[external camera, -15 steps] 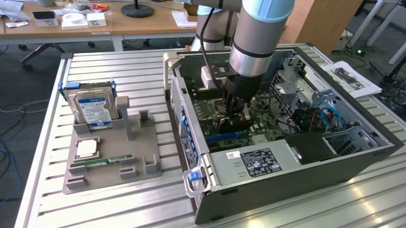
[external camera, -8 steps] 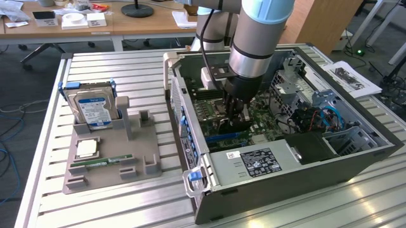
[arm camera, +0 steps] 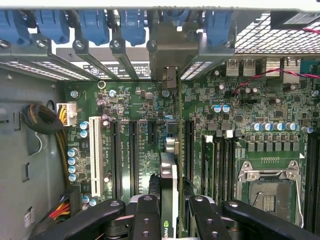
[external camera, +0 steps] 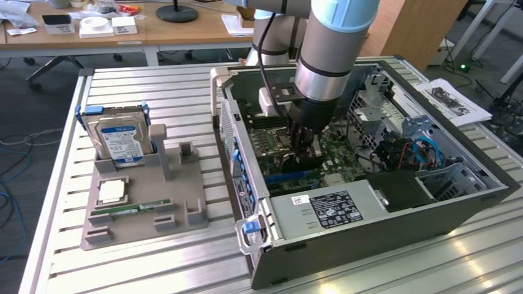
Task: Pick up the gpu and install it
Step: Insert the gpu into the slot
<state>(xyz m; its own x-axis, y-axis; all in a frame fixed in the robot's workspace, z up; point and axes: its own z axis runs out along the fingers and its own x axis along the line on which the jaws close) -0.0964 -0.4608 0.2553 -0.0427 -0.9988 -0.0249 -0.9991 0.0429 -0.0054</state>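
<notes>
Jaws clamped on the gpu, you hold it edge-on over the motherboard inside the case, mid-frame; pickup done, seating apparently unfinished.

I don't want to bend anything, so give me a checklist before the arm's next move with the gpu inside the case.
1. gpu gripped by the pincer, fingers on both sides: ok.
2. gpu standing on edge over the motherboard: ok.
3. gpu lined up with one of the black slots: cannot tell.
4. gpu pressed home in a slot: cannot tell.
5. Red and black wires apart from the gpu: ok.
</notes>
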